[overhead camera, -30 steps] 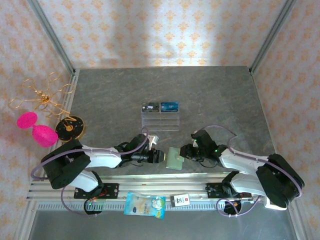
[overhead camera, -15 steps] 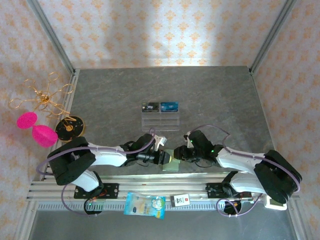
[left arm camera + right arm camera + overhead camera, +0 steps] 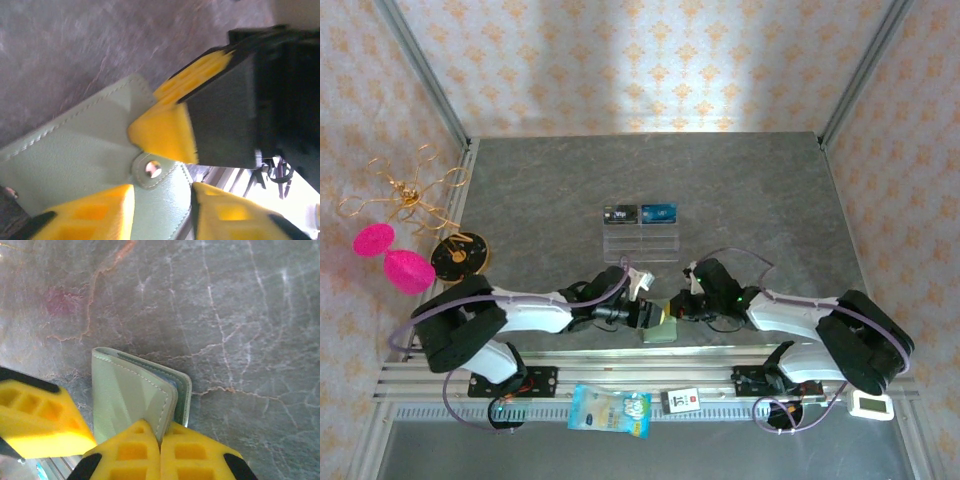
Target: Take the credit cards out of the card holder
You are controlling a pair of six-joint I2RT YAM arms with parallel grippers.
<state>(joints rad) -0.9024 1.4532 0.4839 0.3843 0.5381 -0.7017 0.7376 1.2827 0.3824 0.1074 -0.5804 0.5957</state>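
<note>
R end effector [image 3: 160, 441] pinched shut on card holder [image 3: 125, 395] edge; L end effector [image 3: 162, 201] part-open astride its snap tab [image 3: 152, 170].

Walls [image 3: 640, 60]: you have cream paper with a repeating orange-gold motif on the far, left and right sides. A soft pale patch of light [image 3: 642, 108] sits low on the far wall, just above the worktop. Worktop [image 3: 570, 180]: grey stone-look surface with faint veining, matte, evenly lit. Silver metal posts [image 3: 420, 70] rise from the far corners and lean outward. A ribbed aluminium rail [image 3: 620, 378] runs along the near edge. At the worktop's left edge stands a gold wire ornament, and on your left wall hang pink mesh shapes [image 3: 408, 270].
</note>
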